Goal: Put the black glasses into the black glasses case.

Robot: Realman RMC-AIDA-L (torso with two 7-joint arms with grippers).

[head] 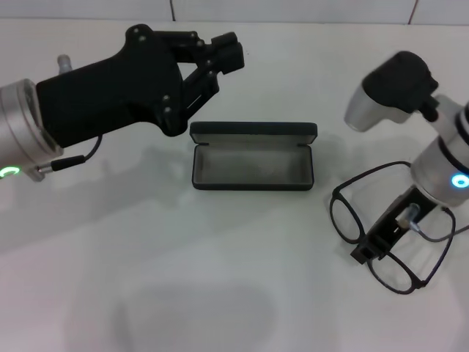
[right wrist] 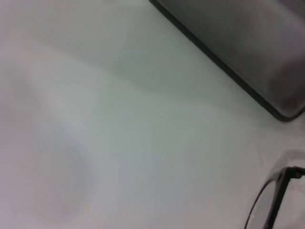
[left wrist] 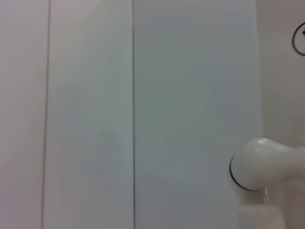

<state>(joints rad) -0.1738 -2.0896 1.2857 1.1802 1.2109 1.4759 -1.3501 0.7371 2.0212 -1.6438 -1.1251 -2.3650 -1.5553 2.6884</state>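
My right gripper (head: 372,246) is lowered onto the black glasses (head: 388,231) on the white table (head: 183,293). Its fingers sit at the bridge, between the two lenses, one lens on either side of them. Whether those fingers are pinching the frame or merely straddling it, I cannot tell; the wrist body covers the contact. The glasses lie with the temple arms unfolded, extending back beneath my right wrist.

The black glasses case (head: 253,166) lies open to the left of my right gripper, well apart from it and slightly farther from my body. The grey lining faces up and the lid stands up along the far edge. Nothing lies inside it.

My left gripper (head: 216,55) hovers above the table, just beyond the far left corner of the case, not touching it. Its fingers are pressed together and hold nothing.

In the right wrist view, one corner of the case (right wrist: 248,57) and part of one lens rim of the glasses (right wrist: 274,200) appear, with bare table between them. The left wrist view shows only pale wall panels and a white rounded part of the robot.
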